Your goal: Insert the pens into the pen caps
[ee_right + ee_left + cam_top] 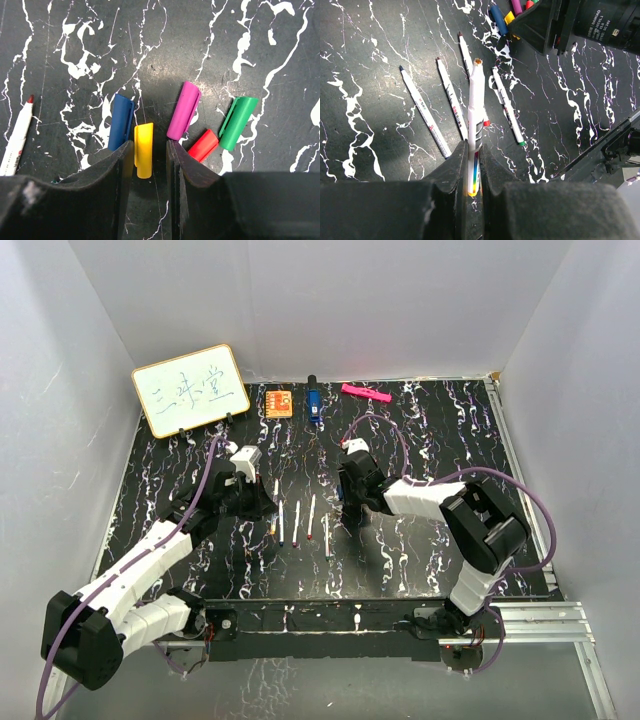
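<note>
The left pincer (473, 150) is clamped shut on a pen (476, 100), whose orange-yellow tip points away from the wrist. In this view it crosses over four pens (451, 97) lying roughly side by side on the bench (365, 60). The right pincer (148, 146) stands part open, low over the yellow cap (143, 156). The cap lies between its fingers, with a gap on one side. Close around lie the blue cap (120, 122), pink cap (183, 111), red cap (203, 145) and green cap (237, 123).

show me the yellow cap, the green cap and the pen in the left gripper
yellow cap (143, 150), right wrist view, middle of its body
green cap (238, 123), right wrist view, middle of its body
held pen (476, 97), left wrist view, mid barrel
</note>
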{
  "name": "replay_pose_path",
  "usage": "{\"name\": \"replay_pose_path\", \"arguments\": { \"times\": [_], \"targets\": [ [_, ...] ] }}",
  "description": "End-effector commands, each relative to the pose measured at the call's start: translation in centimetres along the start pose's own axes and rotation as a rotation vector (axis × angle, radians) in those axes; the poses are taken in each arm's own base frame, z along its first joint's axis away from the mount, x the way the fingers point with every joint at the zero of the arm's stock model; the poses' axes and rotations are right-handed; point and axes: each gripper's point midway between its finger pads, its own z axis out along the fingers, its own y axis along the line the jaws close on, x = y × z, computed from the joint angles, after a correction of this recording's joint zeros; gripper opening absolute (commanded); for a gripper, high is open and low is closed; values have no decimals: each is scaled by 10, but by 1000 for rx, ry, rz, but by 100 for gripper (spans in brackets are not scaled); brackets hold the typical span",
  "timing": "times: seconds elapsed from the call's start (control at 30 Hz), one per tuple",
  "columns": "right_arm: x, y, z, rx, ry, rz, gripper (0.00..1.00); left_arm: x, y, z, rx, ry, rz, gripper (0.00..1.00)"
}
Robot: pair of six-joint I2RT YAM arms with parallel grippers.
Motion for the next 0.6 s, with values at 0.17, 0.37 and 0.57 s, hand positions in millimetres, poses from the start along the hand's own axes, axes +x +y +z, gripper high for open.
{"name": "replay_pose_path", "arguments": {
  "times": [0.17,0.37,0.57],
  "targets": [
    [-13,7,1,3,-34,-10,31,3,-4,0,32,-4,-6,0],
    [-1,10,8,11,2,-31,31,3,-4,0,31,-8,-10,0],
    [12,12,7,38,57,-61,29,1,-6,0,36,-14,-12,0]
  ]
}}
